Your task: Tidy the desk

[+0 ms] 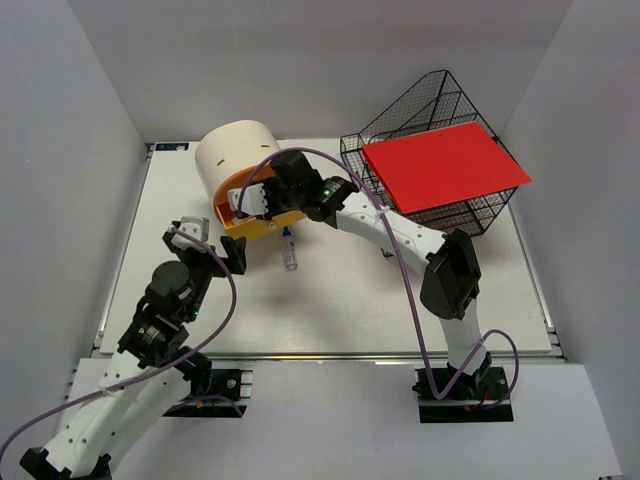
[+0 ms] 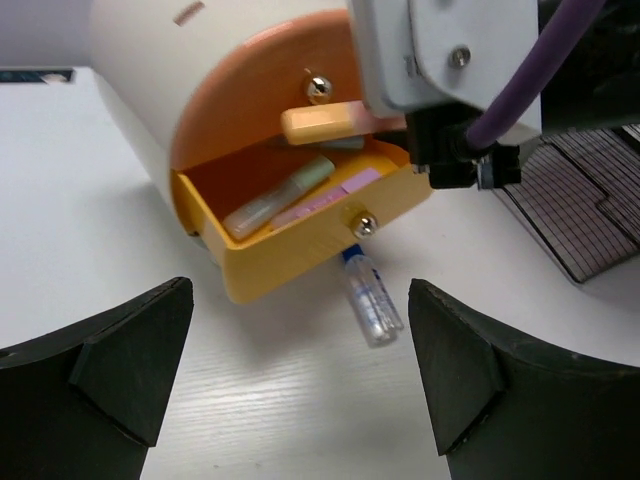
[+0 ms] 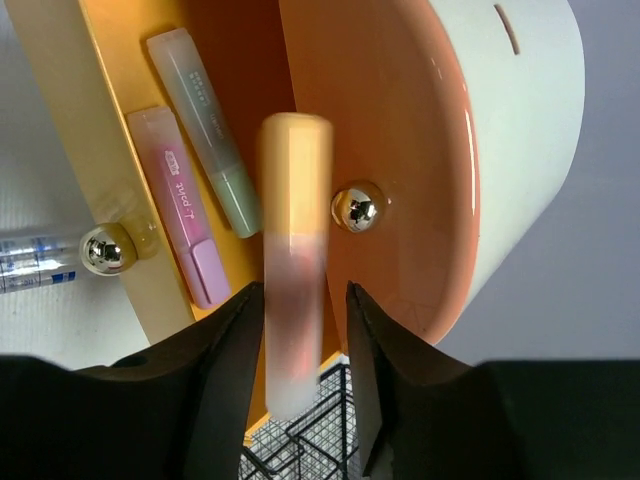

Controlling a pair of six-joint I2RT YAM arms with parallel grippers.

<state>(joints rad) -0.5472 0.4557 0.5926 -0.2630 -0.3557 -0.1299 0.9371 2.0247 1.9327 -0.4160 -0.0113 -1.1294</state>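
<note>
The white desk (image 1: 330,310) holds a cream-and-orange round drawer box (image 1: 235,155) with its yellow lower drawer (image 2: 300,235) pulled open. In the drawer lie a green highlighter (image 3: 205,130) and a pink highlighter (image 3: 180,210). My right gripper (image 3: 305,340) is opening and letting go of an orange highlighter (image 3: 295,200) just above the open drawer; the highlighter also shows in the left wrist view (image 2: 325,122). A clear pen with a blue cap (image 2: 370,295) lies on the desk in front of the drawer. My left gripper (image 2: 300,370) is open and empty, high over the desk short of the pen.
A black wire basket (image 1: 400,120) stands at the back right with a red folder (image 1: 445,165) lying across it. The right arm (image 1: 400,235) stretches across the middle of the desk towards the drawer box.
</note>
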